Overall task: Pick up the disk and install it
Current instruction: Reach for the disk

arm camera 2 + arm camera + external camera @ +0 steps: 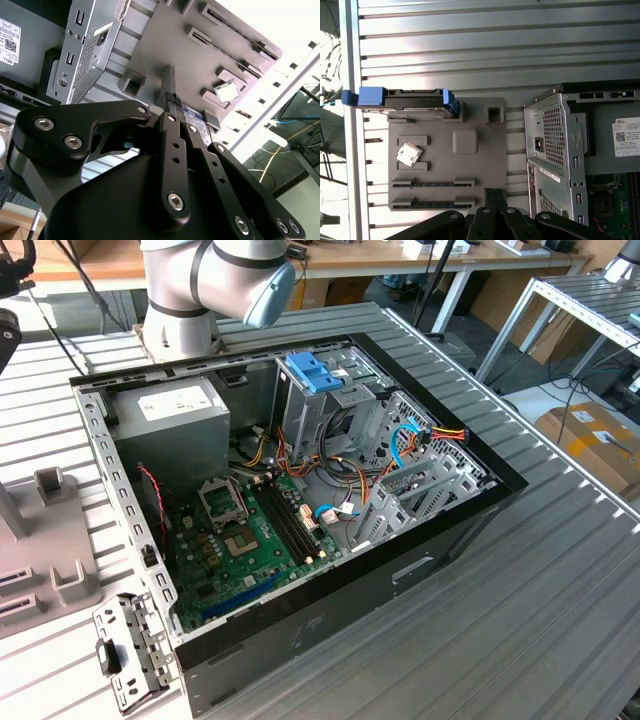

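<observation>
The disk (400, 102) has a dark body with bright blue rails and a blue end tab, and it stands on edge in a slot at one end of the grey holder plate (465, 165). In the first wrist view my gripper (492, 193) hangs above the plate's opposite edge, well apart from the disk. Its black fingers (169, 115) are pressed together with nothing between them. In the second wrist view my gripper (170, 96) covers most of the disk (194, 117), leaving a labelled strip showing.
The open computer case (300, 490) lies on the slatted metal table (560, 570), beside the holder plate (40, 540). Inside it are a pale blue bracket (313, 370), a grey power box (170, 425) and the green board (240, 540). A small chip (408, 154) rests on the plate.
</observation>
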Action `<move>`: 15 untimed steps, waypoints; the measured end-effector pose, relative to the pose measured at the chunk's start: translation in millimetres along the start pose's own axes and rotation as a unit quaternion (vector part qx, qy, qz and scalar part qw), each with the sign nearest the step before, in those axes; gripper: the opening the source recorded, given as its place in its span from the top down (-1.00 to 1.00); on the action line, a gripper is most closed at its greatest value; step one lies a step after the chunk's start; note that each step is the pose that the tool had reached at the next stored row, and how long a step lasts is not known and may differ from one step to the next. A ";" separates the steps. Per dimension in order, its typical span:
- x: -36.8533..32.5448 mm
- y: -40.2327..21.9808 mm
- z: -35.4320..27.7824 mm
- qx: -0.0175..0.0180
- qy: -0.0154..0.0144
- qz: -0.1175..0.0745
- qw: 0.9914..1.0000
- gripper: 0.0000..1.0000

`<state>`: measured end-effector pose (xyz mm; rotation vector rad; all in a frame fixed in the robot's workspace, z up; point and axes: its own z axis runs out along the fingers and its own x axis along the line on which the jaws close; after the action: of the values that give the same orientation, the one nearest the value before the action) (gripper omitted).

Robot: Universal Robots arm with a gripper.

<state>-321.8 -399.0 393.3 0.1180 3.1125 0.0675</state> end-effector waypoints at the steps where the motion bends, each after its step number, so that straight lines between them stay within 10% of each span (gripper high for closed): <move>1: 0.8 0.0 0.0 0.000 0.000 0.000 1.000 0.79; 15: 12.6 -1.0 -0.3 0.000 0.000 0.000 1.000 0.79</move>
<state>-334.5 -399.0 393.3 0.1179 3.1125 0.0676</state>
